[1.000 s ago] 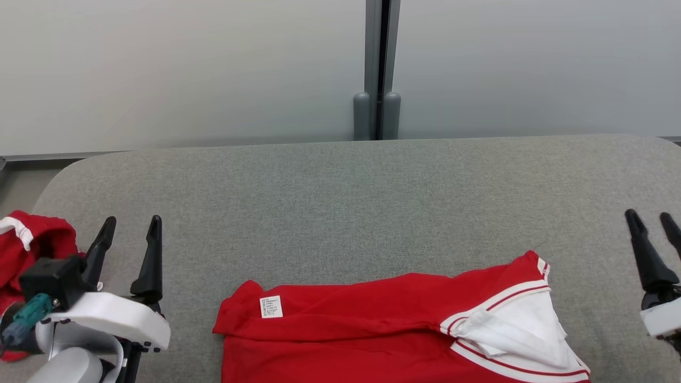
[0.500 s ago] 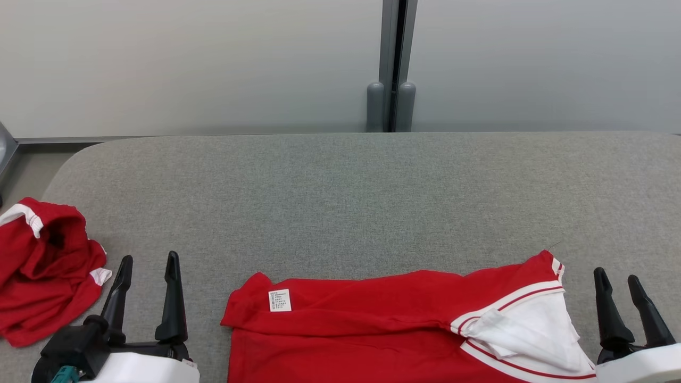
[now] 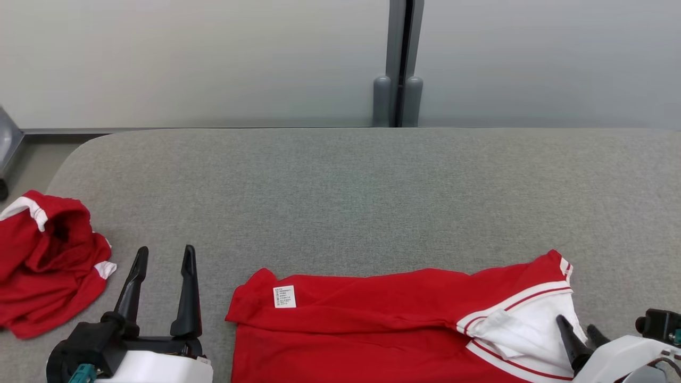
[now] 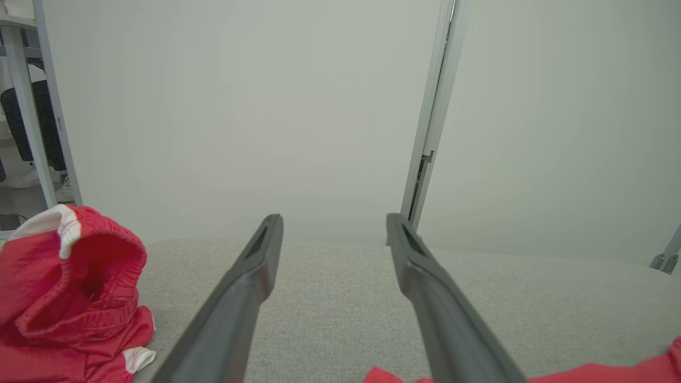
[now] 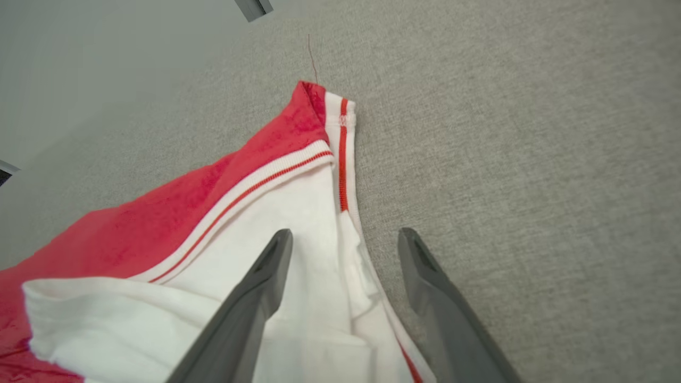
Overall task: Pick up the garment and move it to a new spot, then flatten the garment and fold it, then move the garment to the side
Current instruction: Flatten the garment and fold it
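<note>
1. We see the red shirt (image 3: 372, 324) lying on the grey table (image 3: 346, 202), at its near edge and right of the middle. The bottom of the head view cuts off the shirt's lower part.
2. The shirt's far edge is folded over on itself. A small white label (image 3: 284, 297) sits near its left corner, and a white panel (image 3: 532, 330) with red stripes lies at its right end.
3. The left claw (image 3: 166, 249) is at the lower left, its two dark fingers spread apart with nothing between them. It sits over bare table between the shirt's left corner and a crumpled red cloth (image 3: 48, 266), and we see it touching neither.
4. In its own camera the fingers point across the table toward a pale wall (image 4: 239, 106) and a grey post (image 4: 433, 106).
5. The crumpled red cloth, trimmed in white, lies at the left end of the table, well apart from the shirt.
6. The right claw (image 3: 574, 322) is at the lower right, over the shirt's white end, with its fingers spread.
7. In its own camera one finger is over the white cloth and the other over bare table, with the shirt's striped edge running between them. It grips nothing, and we cannot tell whether the tips touch the cloth.
8. At the far left of the left wrist view we glimpse a person's legs (image 4: 18, 127) beyond the wall's edge.
</note>
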`<state>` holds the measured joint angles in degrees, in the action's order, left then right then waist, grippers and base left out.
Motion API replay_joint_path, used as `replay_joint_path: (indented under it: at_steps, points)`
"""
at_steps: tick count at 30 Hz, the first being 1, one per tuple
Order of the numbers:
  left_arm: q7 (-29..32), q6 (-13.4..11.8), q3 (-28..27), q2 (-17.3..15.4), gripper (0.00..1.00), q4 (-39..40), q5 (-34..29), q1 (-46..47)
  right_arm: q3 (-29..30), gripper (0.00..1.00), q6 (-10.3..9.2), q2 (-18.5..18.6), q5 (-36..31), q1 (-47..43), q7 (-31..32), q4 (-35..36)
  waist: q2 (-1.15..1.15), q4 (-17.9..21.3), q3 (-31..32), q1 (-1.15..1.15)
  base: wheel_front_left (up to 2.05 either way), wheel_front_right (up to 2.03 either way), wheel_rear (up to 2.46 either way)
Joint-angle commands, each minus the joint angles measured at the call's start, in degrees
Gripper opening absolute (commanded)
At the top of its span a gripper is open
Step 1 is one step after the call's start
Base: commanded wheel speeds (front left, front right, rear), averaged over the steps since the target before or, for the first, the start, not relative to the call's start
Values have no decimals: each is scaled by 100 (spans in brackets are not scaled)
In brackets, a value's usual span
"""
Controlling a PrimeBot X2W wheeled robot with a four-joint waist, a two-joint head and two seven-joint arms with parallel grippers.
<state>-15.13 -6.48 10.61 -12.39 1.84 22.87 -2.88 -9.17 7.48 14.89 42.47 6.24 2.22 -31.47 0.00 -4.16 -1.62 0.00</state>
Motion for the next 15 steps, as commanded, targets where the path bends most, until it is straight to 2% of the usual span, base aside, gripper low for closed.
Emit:
replay_joint_path:
  at_steps: [1, 10, 11, 12, 14, 15]
  points:
    - [0, 56, -35, 16, 100, -27, -68, 88, 48, 100, 3, -6, 83, 89, 140, -158, 0, -47, -6, 0, 0, 0, 0]
    - [0, 224, -121, 173, 100, -122, -249, 25, 120, 100, 2, -274, 355, 269, 838, -785, 0, -193, 20, 0, 0, 0, 0]
    - [0, 242, -123, 189, 100, -135, -275, 13, 109, 97, 3, -306, 389, 284, 887, -788, 0, -207, 26, 0, 0, 0, 0]
    - [0, 247, -125, 211, 100, -148, -294, 6, 76, 47, 3, -321, 399, 293, 912, -778, 0, -219, 30, 0, 0, 0, 0]
    - [0, 297, -130, 255, 100, -172, -324, 2, 60, 0, 4, -330, 450, 340, 859, -705, 0, -236, 30, 0, 0, 0, 0]
    - [0, 300, -134, 280, 100, -187, -333, 1, 29, 0, 4, -321, 467, 366, 821, -630, 0, -241, 30, 0, 0, 0, 0]
